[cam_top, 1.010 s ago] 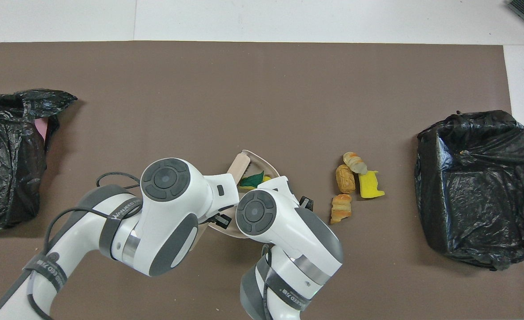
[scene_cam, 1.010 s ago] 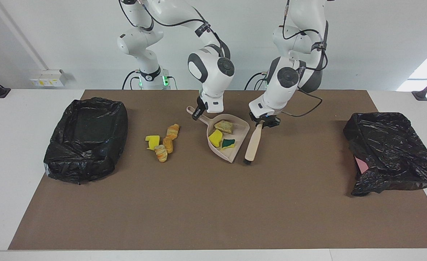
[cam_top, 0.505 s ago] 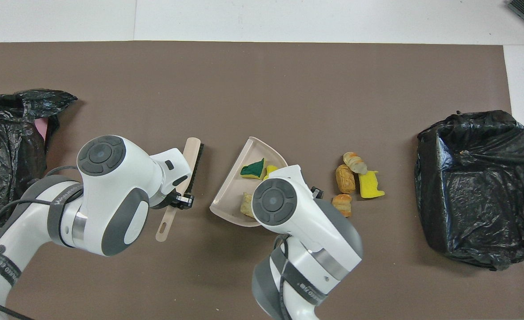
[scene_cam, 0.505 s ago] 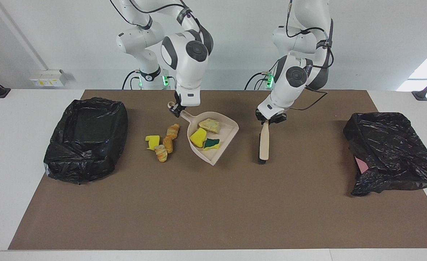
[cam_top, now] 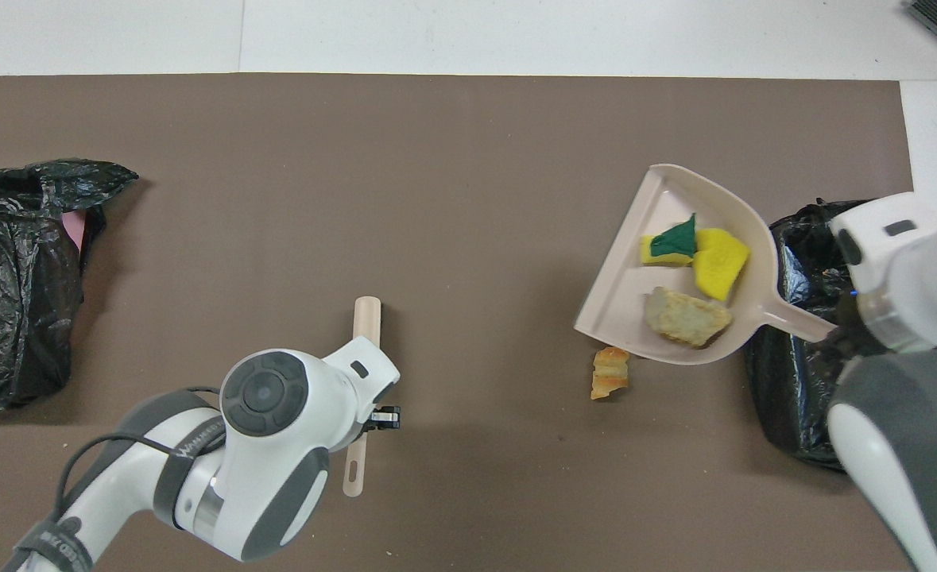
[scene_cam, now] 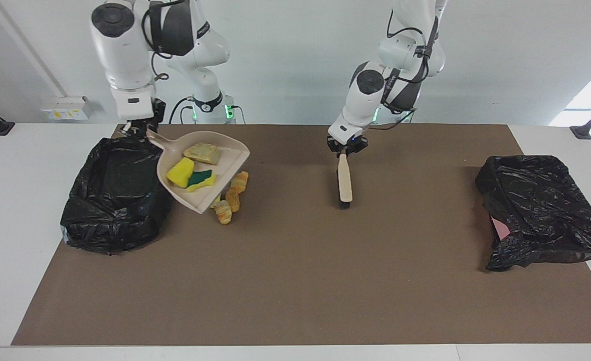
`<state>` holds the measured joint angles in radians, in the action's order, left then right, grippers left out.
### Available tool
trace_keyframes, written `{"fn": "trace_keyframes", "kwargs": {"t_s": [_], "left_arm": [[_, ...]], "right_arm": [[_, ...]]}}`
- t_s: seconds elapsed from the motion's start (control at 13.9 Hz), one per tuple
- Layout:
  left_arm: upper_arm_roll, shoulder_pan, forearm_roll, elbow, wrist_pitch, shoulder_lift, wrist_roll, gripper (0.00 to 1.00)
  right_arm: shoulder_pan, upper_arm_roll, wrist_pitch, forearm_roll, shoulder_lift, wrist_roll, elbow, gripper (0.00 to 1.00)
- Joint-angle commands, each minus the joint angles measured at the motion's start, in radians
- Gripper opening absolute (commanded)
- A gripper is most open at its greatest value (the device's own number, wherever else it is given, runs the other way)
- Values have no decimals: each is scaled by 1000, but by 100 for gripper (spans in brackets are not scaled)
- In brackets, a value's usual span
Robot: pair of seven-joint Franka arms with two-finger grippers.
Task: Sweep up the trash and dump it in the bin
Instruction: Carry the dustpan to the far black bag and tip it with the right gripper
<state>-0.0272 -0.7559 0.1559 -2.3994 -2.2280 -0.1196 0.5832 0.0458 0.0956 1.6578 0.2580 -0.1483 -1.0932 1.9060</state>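
Brown mat covers the tabletop; facing view, we see right gripper clamped on dustpan handle, lifting three trash pieces beside the bin at the right arm's end, presumably for dumping. Overhead view: left gripper holds the brush shut mid-table; leftover trash lies under the pan's edge.

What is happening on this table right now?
The right end effector holds the dustpan by its handle, raised beside the bin, with three trash pieces in it. More pieces lie on the mat under it. The left end effector holds the brush nearly flat on the mat.
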Motion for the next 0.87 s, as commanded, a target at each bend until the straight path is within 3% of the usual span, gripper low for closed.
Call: {"fn": "trace_keyframes", "kwargs": {"t_s": [0.0,0.22,0.43,0.65,0.79], "left_arm": [[-11,-98,4,-53,-33,-67,130,0],[-2,-192,-3,-99,-111,-68,253,0],[19,-211,-3,-182,-238,-68,264,0],[42,-211,-3,-191,-263,-66,329,0],[65,-211,-3,-191,-263,-68,380,0]], "right_arm": [[-156,-16,57,61,12,-179,-1,0],[-337,-16,163,151,15,-413,20,0],[-342,-17,175,338,3,-436,48,0],[-331,-27,187,438,3,-436,51,0],[-255,-30,198,568,1,-400,99,0]]}}
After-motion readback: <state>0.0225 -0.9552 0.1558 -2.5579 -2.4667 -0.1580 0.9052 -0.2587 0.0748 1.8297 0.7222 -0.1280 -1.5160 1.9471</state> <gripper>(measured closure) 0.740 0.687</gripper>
